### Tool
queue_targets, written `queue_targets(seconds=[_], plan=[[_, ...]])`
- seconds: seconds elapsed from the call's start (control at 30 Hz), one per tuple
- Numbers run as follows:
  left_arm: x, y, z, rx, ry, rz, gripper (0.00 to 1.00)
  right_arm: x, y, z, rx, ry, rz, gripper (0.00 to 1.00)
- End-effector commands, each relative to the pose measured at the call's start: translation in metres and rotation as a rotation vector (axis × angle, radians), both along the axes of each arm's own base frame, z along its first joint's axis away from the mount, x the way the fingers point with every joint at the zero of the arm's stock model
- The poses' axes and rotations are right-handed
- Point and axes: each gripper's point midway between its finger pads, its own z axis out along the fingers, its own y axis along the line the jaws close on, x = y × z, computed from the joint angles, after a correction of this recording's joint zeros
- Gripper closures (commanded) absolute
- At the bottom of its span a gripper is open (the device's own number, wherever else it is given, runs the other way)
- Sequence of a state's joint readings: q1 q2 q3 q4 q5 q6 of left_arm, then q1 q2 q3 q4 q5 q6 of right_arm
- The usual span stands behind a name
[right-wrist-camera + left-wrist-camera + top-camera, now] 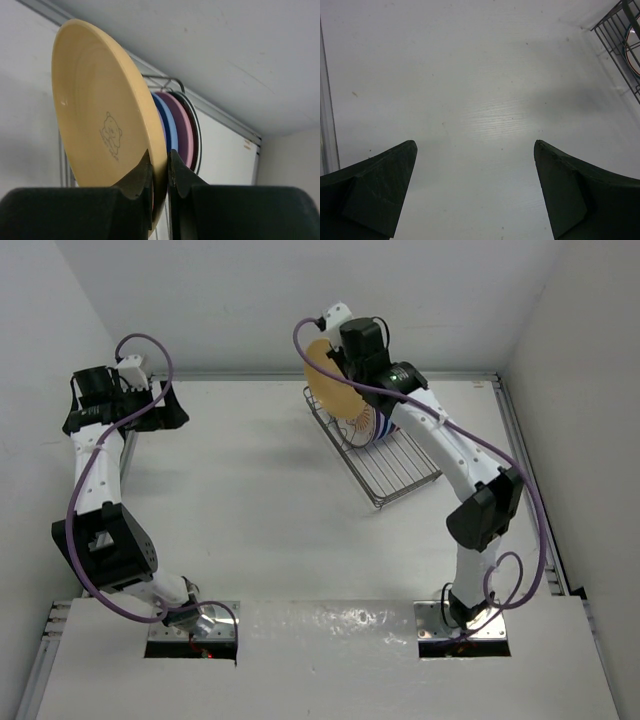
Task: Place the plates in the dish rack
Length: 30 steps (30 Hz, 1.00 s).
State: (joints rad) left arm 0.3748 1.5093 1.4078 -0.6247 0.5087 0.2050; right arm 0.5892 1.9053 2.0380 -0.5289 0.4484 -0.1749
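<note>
The table (250, 500) is white and flat, with plain white walls (200, 300) around it. The wire dish rack (400, 475) sits at about 1 o'clock from the table's middle. The right gripper (160, 157) is pinched tight on the rim of the yellow plate (95, 110), held on edge over the rack's far end. Just behind it stand a blue plate (167, 131) and a purple plate (179, 122). The left gripper (475, 145) is wide apart and holds nothing, at about 10 o'clock. The yellow plate has a small bear (112, 135) drawn on it. No words can be read.
</note>
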Motion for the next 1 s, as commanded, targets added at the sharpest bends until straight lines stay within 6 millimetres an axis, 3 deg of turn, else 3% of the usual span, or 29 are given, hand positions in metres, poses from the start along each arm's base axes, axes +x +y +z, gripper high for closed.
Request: queue_targets(seconds=[0.0, 0.13, 0.27, 0.5, 0.67, 0.97], plan=[[0.005, 0.007, 0.007, 0.022, -0.036, 0.021, 0.00, 0.011, -0.025, -0.029, -0.153, 0.020, -0.085, 1.00], [0.004, 0.006, 0.007, 0.019, -0.034, 0.014, 0.00, 0.025, -0.030, -0.040, -0.185, -0.005, -0.154, 1.00], [0.003, 0.006, 0.007, 0.023, -0.032, 0.012, 0.00, 0.033, -0.033, -0.037, -0.196, -0.034, -0.201, 1.00], [0.004, 0.007, 0.004, 0.012, -0.026, 0.016, 0.00, 0.033, -0.034, -0.068, -0.209, 0.014, -0.216, 1.00], [0.005, 0.009, 0.006, 0.014, -0.029, 0.019, 0.00, 0.031, -0.034, -0.070, -0.162, 0.019, -0.262, 1.00], [0.007, 0.012, 0.005, 0.009, -0.025, 0.024, 0.00, 0.024, -0.010, -0.131, -0.093, 0.166, -0.165, 1.00]])
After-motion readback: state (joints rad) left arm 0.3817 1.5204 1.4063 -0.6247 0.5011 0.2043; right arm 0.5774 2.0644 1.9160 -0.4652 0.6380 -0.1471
